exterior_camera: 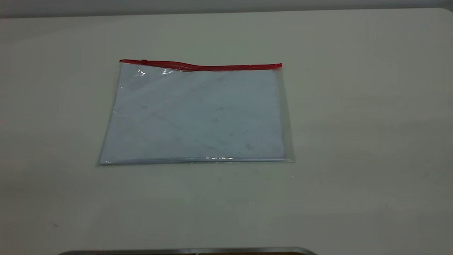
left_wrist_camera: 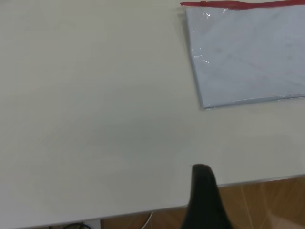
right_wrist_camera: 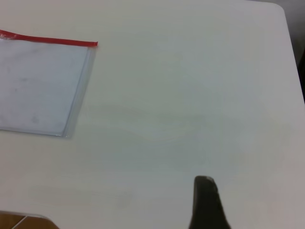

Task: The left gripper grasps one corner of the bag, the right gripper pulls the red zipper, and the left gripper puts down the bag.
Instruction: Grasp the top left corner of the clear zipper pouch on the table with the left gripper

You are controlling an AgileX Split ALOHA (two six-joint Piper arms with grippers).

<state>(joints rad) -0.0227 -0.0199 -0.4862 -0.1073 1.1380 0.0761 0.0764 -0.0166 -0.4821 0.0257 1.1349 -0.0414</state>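
The bag [exterior_camera: 196, 115] lies flat on the white table, a clear pouch with white sheets inside. The red zipper [exterior_camera: 201, 66] runs along its far edge, with a small slider tab [exterior_camera: 144, 61] near its left end. Neither gripper shows in the exterior view. In the left wrist view the left gripper [left_wrist_camera: 202, 168] is a single black tip over the table's near edge, well short of the bag [left_wrist_camera: 248, 52] and its left red corner [left_wrist_camera: 184, 4]. In the right wrist view the right gripper [right_wrist_camera: 205, 179] is a single black tip over bare table, far from the bag [right_wrist_camera: 40, 86] and its right red corner [right_wrist_camera: 94, 44].
The table's front edge [left_wrist_camera: 143, 210] has wooden floor below it. The table's right edge and rounded corner [right_wrist_camera: 290, 43] show in the right wrist view. A grey metal rim [exterior_camera: 187, 250] lies at the bottom of the exterior view.
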